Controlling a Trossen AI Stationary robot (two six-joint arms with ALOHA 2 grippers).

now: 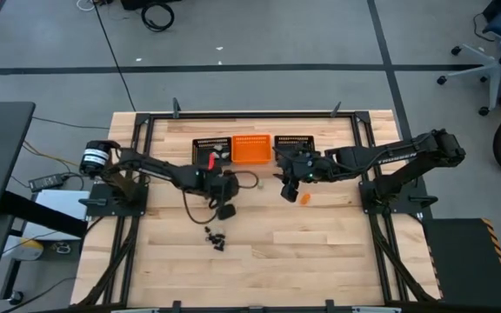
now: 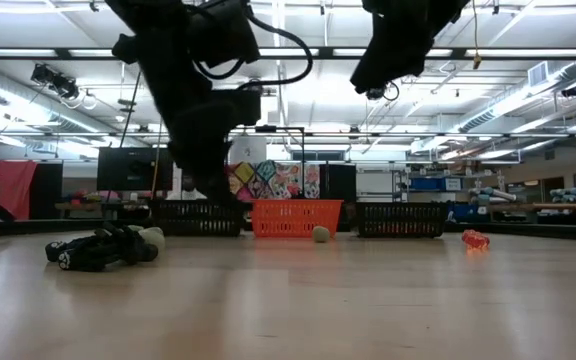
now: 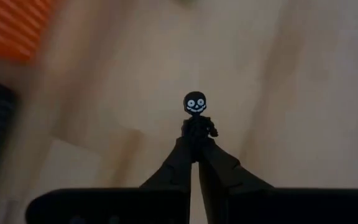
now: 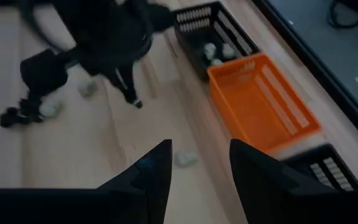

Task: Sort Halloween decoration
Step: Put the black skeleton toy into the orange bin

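A cluster of black trinkets (image 1: 215, 236) is seen nearest on the pale wood-grain counter (image 1: 320, 261), with a whitish one (image 2: 152, 236) touching it in the low view. Above and beyond it, the left gripper (image 3: 197, 142) is held over the counter on a bent, outstretched arm; its jaws are pressed together on a black skeleton figure (image 3: 196, 112) with a round head and white painted eyes and grin. To the right, the right gripper (image 4: 199, 163) is angled downward from a long, extended arm, its jaws spread and holding nothing. An orange trinket (image 1: 303, 197) lies just beside it on the counter, and a pale round one (image 4: 185, 158) lies in front of the orange basket. Farthest back, three rectangular mesh baskets are set in a row: left black basket (image 1: 205, 144), holding pale pieces (image 4: 219, 51), orange basket (image 1: 252, 148), and right black basket (image 1: 296, 141).
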